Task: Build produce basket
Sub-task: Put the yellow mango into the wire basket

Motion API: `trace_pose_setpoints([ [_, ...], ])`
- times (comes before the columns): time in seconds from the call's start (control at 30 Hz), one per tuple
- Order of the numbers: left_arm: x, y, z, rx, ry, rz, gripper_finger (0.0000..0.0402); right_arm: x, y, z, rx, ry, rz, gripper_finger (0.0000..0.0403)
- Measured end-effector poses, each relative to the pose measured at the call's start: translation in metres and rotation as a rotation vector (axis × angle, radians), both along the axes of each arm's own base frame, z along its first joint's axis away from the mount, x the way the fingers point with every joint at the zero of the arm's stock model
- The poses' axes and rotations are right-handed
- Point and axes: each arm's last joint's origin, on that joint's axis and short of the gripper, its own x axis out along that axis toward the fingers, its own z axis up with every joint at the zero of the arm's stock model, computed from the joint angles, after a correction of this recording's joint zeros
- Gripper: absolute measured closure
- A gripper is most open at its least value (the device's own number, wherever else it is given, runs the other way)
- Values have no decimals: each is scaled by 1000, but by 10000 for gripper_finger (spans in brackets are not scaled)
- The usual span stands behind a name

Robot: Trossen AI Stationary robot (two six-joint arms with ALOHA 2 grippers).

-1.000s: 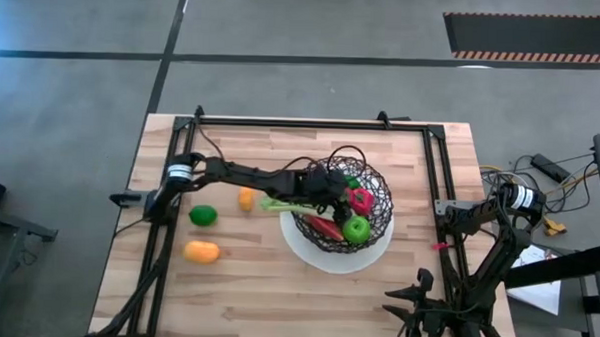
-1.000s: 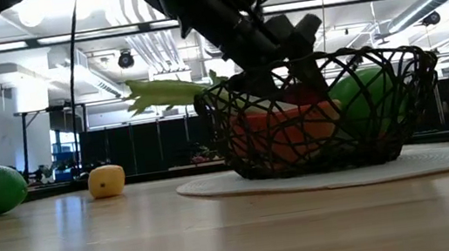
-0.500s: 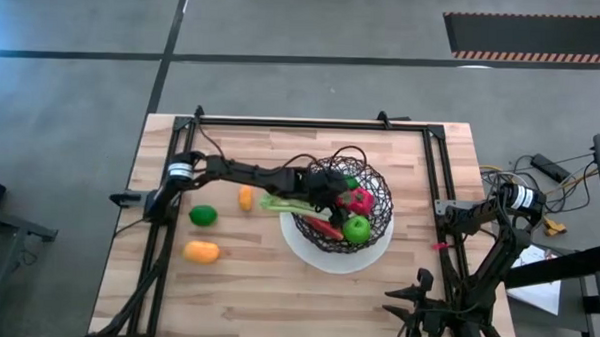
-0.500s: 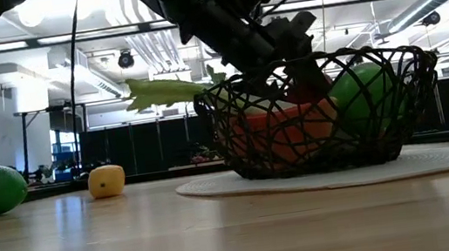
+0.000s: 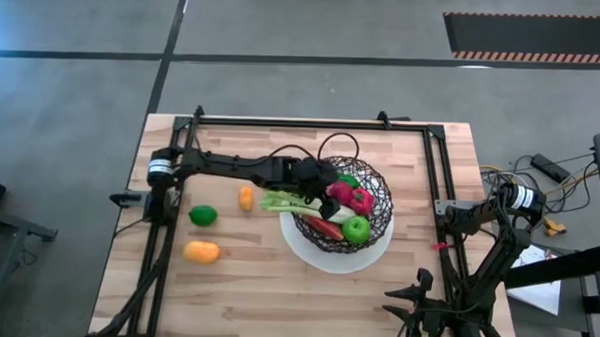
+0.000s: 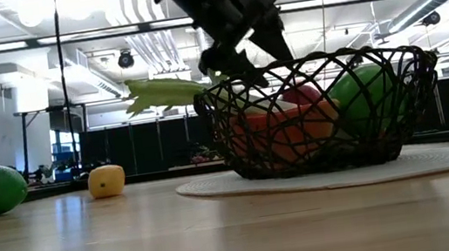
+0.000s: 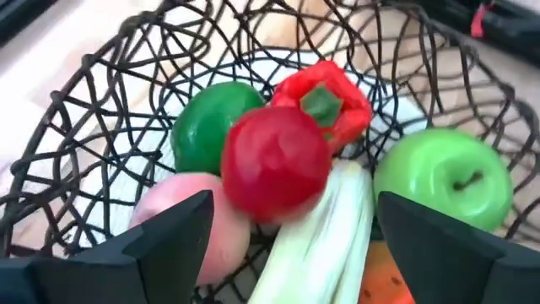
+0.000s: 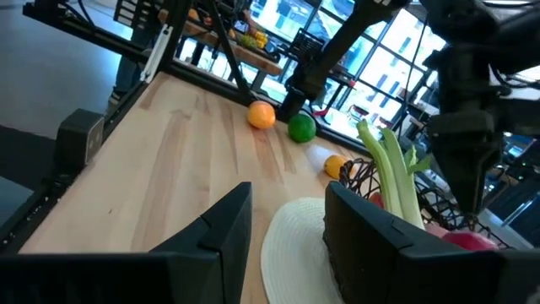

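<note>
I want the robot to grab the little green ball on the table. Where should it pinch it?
Probably from straight above, gripper fingers closing across the middle of the lime. It is round, sits alone on the bare table, with room on every side.

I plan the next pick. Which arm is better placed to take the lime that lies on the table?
Probably the left. Its open gripper hangs over the basket rim, on the lime's side. The right gripper waits at the table's far right edge.

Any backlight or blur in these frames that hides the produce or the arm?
Low view: bright ceiling lights backlight the left claw, leaving it a dark silhouette above the basket. Left wrist view: the red fruit up close looks soft. High view: evenly lit.
</note>
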Motion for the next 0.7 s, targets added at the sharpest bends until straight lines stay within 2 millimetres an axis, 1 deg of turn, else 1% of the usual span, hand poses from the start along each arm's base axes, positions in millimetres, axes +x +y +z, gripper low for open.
trace_pose_setpoints([
  [0.13, -3, -12, -3, 99, 43, -23, 85, 0, 0, -1, 4, 0, 0, 264],
  [0.3, -1, -24, -1, 250, 26, 9, 85, 0, -1, -1, -2, 0, -1, 264],
  [0.4, -4, -31, -1, 324, 78, 13, 85, 0, -1, -1, -4, 0, -1, 264],
  [0.5, -21, -52, 9, 401, 174, 47, 85, 0, -1, -1, 3, -1, -2, 264],
  [0.53, -30, -61, 14, 420, 199, 64, 85, 0, -1, -1, 5, 2, 1, 264],
  [0.6, -50, -83, 18, 438, 265, 85, 85, 0, 0, -1, 10, 9, 8, 264],
  [0.7, -82, -116, 19, 399, 328, 124, 85, 0, 0, -2, 20, 11, 11, 264],
])
